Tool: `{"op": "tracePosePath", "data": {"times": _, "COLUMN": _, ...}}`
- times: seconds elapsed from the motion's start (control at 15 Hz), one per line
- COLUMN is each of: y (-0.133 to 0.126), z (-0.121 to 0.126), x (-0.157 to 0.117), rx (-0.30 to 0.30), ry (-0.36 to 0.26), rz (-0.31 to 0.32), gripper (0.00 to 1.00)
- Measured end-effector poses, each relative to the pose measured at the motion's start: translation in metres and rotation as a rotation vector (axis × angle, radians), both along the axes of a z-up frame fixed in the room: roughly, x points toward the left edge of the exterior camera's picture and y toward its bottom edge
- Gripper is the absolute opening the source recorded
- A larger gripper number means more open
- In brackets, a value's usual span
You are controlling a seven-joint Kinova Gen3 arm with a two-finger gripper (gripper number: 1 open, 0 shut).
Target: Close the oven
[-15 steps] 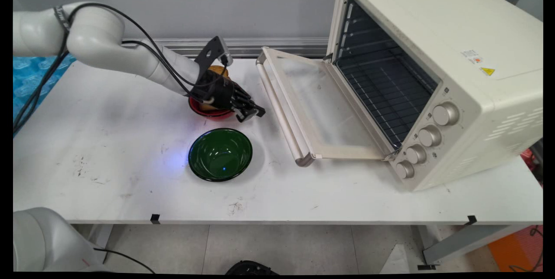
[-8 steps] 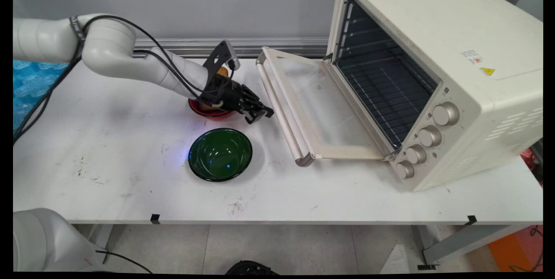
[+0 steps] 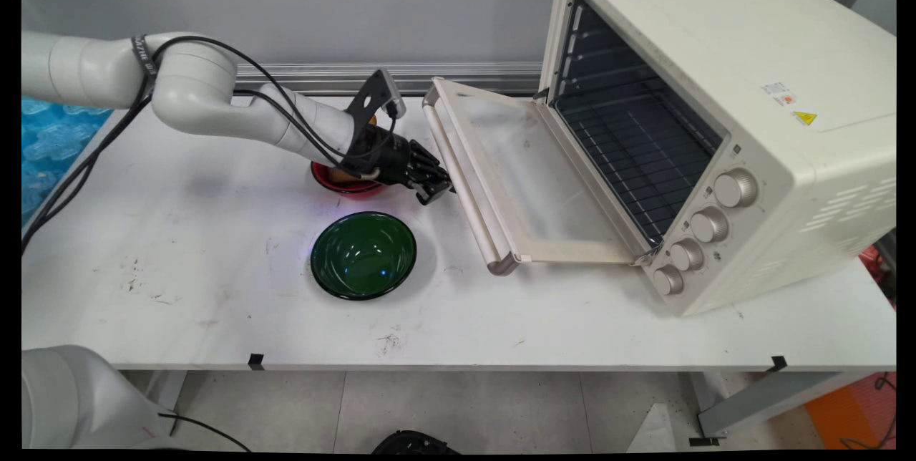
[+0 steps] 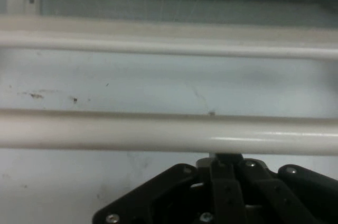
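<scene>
Low over the white table (image 3: 179,289), the gripper (image 3: 435,190) reached toward three o'clock, its tip just beside the handle bar (image 3: 461,185) of the oven door (image 3: 533,175). That door lay folded down flat from the cream toaster oven (image 3: 715,124), its free edge facing nine o'clock, so the bar closed off the gripper's path on that side. Directly behind the wrist, at nine o'clock, sat a red bowl (image 3: 347,187) holding something orange-brown, mostly hidden by the black linkage. At half past seven from the gripper stood an empty green bowl (image 3: 363,255), set apart from both the red bowl and the door. Bare tabletop opened widely beyond the green bowl toward seven and eight o'clock and along the near edge.

From the hand view, the handle bar (image 4: 169,134) ran straight across just above the gripper (image 4: 226,159), with table surface showing through the gap beyond it and the door's frame (image 4: 169,44) farther up; neither bowl appeared there. The fingers looked pressed together, holding nothing.
</scene>
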State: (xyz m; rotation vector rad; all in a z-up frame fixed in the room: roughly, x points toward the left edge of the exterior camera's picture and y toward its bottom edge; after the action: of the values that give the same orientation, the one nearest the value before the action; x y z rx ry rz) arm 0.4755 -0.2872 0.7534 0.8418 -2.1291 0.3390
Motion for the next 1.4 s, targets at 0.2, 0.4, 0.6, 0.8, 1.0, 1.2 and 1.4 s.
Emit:
{"op": "tracePosePath", "data": {"times": 0.2, "y": -0.001, "z": 0.000, "x": -0.002, "rx": -0.008, "ry": 0.008, "rz": -0.008, "gripper": 0.00}}
{"op": "tracePosePath", "data": {"times": 0.4, "y": -0.002, "z": 0.001, "x": -0.004, "rx": -0.017, "ry": 0.014, "rz": -0.015, "gripper": 0.00}}
{"op": "tracePosePath", "data": {"times": 0.6, "y": -0.004, "z": 0.004, "x": -0.005, "rx": -0.027, "ry": 0.020, "rz": -0.020, "gripper": 0.00}}
{"op": "tracePosePath", "data": {"times": 0.8, "y": -0.008, "z": 0.008, "x": -0.006, "rx": -0.040, "ry": 0.025, "rz": -0.023, "gripper": 0.00}}
{"op": "tracePosePath", "data": {"times": 1.0, "y": -0.016, "z": 0.016, "x": -0.008, "rx": -0.055, "ry": 0.031, "rz": -0.028, "gripper": 0.00}}
{"op": "tracePosePath", "data": {"times": 1.2, "y": -0.027, "z": 0.026, "x": -0.012, "rx": -0.072, "ry": 0.037, "rz": -0.035, "gripper": 0.00}}
{"op": "tracePosePath", "data": {"times": 1.4, "y": -0.040, "z": 0.036, "x": -0.018, "rx": -0.086, "ry": 0.044, "rz": -0.042, "gripper": 0.00}}
